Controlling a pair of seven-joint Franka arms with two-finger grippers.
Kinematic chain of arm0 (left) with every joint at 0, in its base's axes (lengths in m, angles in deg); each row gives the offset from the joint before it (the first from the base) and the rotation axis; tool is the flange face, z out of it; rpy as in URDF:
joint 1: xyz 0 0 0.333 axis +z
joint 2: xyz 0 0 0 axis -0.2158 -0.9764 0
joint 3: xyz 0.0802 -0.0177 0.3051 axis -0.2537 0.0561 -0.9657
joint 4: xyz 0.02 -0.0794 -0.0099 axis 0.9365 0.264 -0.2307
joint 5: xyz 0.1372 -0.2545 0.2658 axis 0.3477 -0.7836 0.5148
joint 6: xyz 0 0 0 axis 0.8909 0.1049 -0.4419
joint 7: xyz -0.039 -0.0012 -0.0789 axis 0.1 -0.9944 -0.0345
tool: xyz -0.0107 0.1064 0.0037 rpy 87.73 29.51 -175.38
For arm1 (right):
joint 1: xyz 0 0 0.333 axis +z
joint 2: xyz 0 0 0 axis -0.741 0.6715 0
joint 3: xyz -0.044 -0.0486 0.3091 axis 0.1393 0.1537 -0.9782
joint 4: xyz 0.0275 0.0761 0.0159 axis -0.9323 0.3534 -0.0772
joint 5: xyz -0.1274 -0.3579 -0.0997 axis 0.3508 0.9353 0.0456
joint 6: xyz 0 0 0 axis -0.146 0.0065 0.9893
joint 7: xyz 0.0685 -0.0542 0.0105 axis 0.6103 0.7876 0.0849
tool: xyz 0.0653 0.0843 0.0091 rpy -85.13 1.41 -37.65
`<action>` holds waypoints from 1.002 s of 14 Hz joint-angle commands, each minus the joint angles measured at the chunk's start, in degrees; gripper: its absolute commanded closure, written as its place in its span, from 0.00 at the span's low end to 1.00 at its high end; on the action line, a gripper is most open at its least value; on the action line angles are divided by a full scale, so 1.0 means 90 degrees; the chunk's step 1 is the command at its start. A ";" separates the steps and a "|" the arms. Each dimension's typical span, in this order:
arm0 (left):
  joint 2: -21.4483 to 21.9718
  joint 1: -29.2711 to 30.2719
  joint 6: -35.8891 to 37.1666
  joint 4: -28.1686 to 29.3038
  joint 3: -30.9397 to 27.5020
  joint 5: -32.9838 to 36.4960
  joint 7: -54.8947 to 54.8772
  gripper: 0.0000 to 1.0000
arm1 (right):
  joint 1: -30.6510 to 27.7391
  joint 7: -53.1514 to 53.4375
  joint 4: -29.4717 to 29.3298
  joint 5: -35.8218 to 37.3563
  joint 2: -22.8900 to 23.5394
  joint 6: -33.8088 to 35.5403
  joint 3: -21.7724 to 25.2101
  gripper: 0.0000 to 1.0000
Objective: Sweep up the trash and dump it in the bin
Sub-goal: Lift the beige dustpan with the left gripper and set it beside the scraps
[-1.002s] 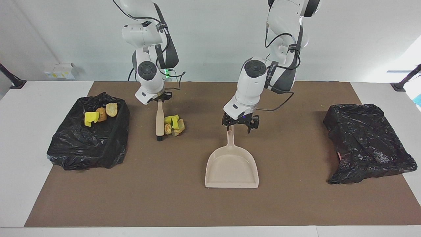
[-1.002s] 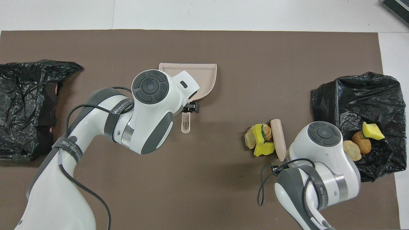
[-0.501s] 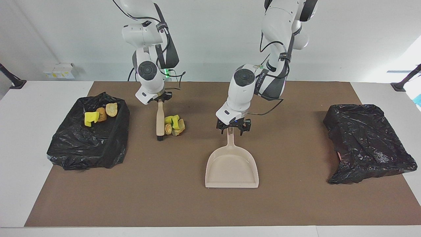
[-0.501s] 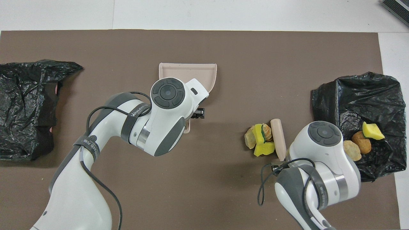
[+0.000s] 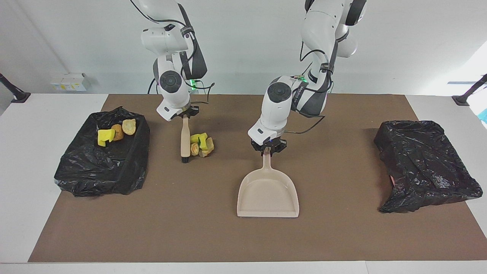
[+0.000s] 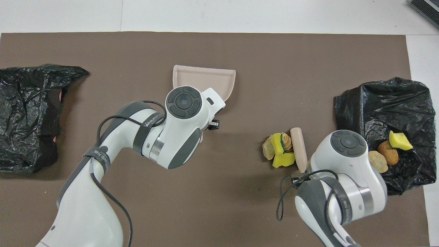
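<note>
A small pile of yellow and tan trash (image 5: 201,144) (image 6: 279,149) lies on the brown mat, touching the head end of a beige wooden brush (image 5: 185,140) (image 6: 298,147). My right gripper (image 5: 185,113) is shut on the brush's handle top. The beige dustpan (image 5: 268,190) (image 6: 205,79) lies flat mid-mat, mouth pointing away from the robots. My left gripper (image 5: 268,149) is down at the dustpan's handle end, shut on it. A black-bagged bin (image 5: 129,167) (image 6: 377,99) at the right arm's end of the table holds more trash pieces (image 5: 114,133) (image 6: 391,149).
A second black-bagged bin (image 5: 426,167) (image 6: 27,113) sits at the left arm's end of the mat. The brown mat (image 5: 342,236) covers most of the white table. A small white box (image 5: 68,82) stands near the wall.
My left gripper came down over the dustpan's handle and closed on it. The dustpan shifted slightly. The right arm and brush stayed still.
</note>
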 commanded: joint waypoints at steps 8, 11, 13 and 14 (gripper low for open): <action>0.1123 0.1219 0.1012 0.0097 -0.0173 0.0072 -0.4936 1.00 | -0.0036 0.0167 -0.0067 -0.0146 0.0060 -0.0035 -0.0019 1.00; 0.1601 0.1590 0.1363 0.0399 -0.0183 0.0033 -0.7076 1.00 | -0.0036 0.0177 -0.0057 -0.0146 0.0050 -0.0035 -0.0019 1.00; 0.2001 0.1717 0.1384 0.0867 -0.0183 0.0033 -0.8316 1.00 | -0.0046 0.0187 -0.0028 -0.0146 0.0040 -0.0045 -0.0019 1.00; 0.2196 0.1931 0.1307 0.1188 -0.0183 0.0033 -0.8864 1.00 | -0.0085 0.0187 -0.0018 -0.0156 0.0040 -0.0055 -0.0029 1.00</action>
